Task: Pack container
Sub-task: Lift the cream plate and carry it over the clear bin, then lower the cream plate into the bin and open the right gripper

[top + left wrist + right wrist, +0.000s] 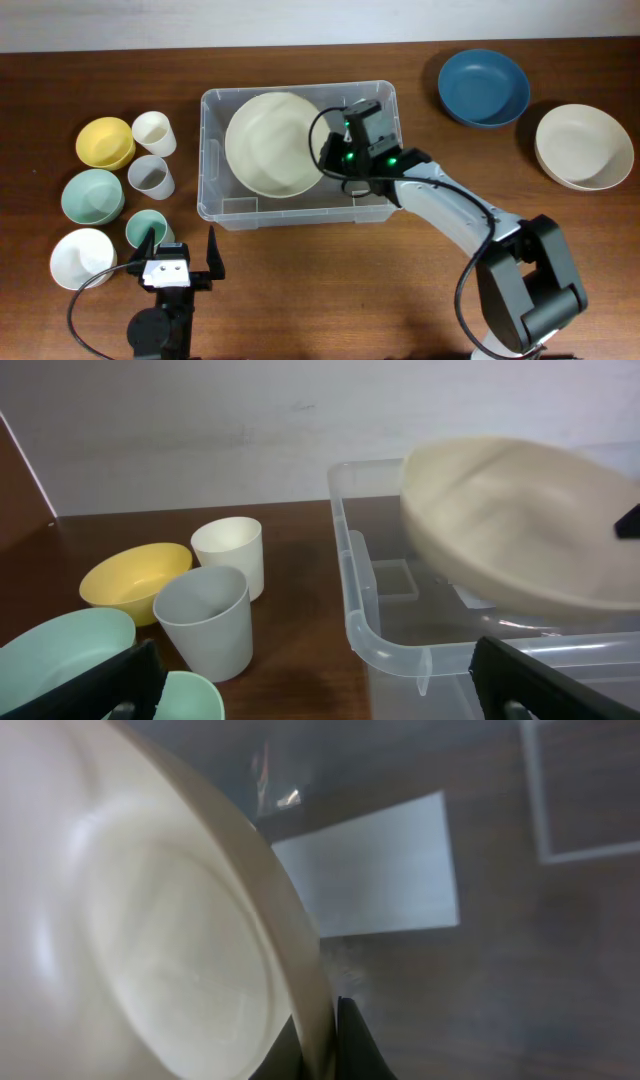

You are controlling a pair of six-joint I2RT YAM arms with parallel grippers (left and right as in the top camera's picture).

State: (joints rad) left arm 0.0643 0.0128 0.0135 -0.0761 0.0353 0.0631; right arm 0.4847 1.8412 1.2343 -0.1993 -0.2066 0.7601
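Right end effector (333,152) is pressed together on the rim of the large cream bowl (272,143). In the right wrist view its dark fingertips (350,1045) clamp that edge from both sides. The bowl sits tilted inside the container (215,205), filling its left and middle part. Whether the bowl touches the base cannot be told. A white label (370,865) shows on the base beyond the bowl's edge.

The container, a clear bin, stands on the brown counter (330,290) near its middle, long side running left to right. The arm of the right end effector reaches into it from the front right.

Left of the container stand a white cup (154,132) and a grey cup (151,177), with a mint cup (146,228) nearer the front. Further left lie a yellow bowl (105,141), a mint bowl (93,194) and a white bowl (82,257). To the right, well apart from the container, are a blue bowl (484,87) and another cream bowl (584,146).

The left end effector (180,247) is at the front left edge with its fingers spread wide, gripping nothing, just beside the mint cup.
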